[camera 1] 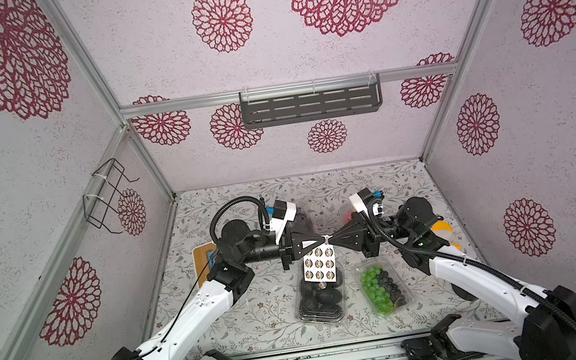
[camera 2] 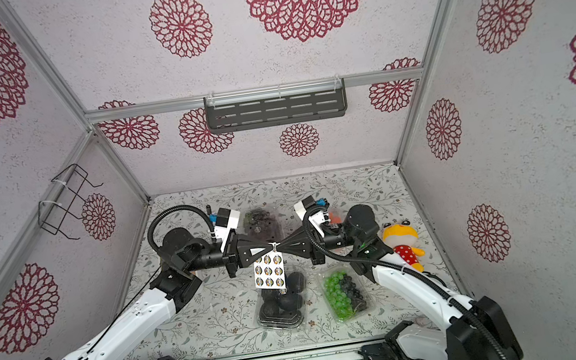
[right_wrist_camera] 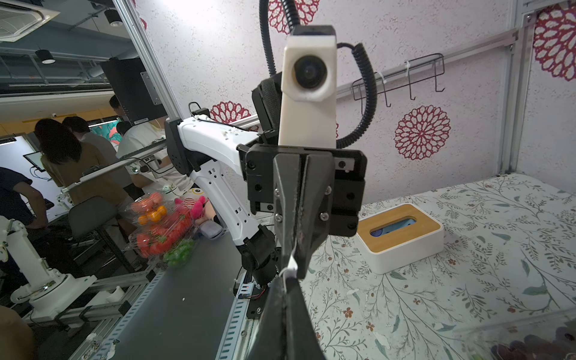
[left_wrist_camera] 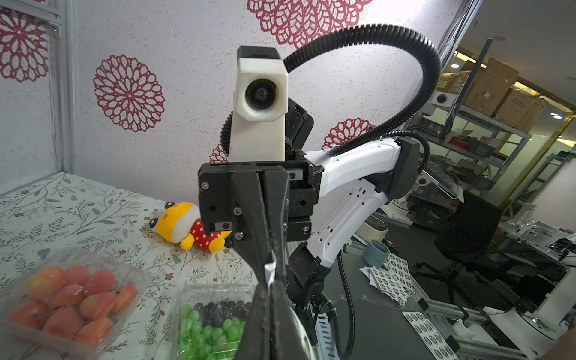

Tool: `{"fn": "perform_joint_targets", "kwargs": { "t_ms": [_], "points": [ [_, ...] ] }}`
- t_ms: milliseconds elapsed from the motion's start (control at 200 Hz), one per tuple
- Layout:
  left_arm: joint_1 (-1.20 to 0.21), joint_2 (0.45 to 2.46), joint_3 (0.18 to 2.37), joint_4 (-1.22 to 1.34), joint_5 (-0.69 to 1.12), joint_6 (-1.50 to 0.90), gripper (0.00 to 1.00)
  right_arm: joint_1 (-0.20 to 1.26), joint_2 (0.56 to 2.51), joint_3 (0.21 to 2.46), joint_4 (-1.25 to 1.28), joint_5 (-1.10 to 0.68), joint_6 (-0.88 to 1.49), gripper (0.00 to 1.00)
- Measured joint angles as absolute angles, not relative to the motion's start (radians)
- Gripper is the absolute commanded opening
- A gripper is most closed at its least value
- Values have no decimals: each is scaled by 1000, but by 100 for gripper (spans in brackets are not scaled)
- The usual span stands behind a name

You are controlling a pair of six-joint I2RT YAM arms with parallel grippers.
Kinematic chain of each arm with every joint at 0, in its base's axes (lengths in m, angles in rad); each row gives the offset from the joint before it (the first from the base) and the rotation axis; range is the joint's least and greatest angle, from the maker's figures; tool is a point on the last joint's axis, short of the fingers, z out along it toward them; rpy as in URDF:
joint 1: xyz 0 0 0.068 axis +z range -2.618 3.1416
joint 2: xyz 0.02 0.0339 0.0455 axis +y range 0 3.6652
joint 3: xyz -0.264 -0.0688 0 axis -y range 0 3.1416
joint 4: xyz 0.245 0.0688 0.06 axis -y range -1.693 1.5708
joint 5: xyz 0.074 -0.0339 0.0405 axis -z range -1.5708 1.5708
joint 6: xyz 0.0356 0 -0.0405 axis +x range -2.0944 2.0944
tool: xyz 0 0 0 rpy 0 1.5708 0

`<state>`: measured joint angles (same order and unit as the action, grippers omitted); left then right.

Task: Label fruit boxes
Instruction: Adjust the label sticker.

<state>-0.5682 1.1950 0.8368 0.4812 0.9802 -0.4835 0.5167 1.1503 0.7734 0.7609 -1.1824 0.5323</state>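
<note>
Closed on the sticker sheet (camera 1: 319, 263), left pincer (camera 1: 323, 240) and right pincer (camera 1: 333, 237) appear mid-peel; next: gentle separation.

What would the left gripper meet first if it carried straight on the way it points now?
The right gripper, almost at once: the left gripper faces it tip to tip, both shut on the top edge of the hanging sticker sheet.
</note>
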Motion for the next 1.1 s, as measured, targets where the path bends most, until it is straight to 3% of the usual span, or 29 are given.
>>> {"fn": "perform_joint_targets", "kwargs": {
  "t_ms": [600,715,1101],
  "points": [
    [-560,1188,809,484,967,-492,0,525,1155,773,733,-1180,517,0],
    [-559,1179,794,487,954,-495,0,524,1166,773,734,-1181,525,10],
    [-557,1132,767,476,943,-486,0,522,1190,798,737,-1183,547,11]
  ]
}}
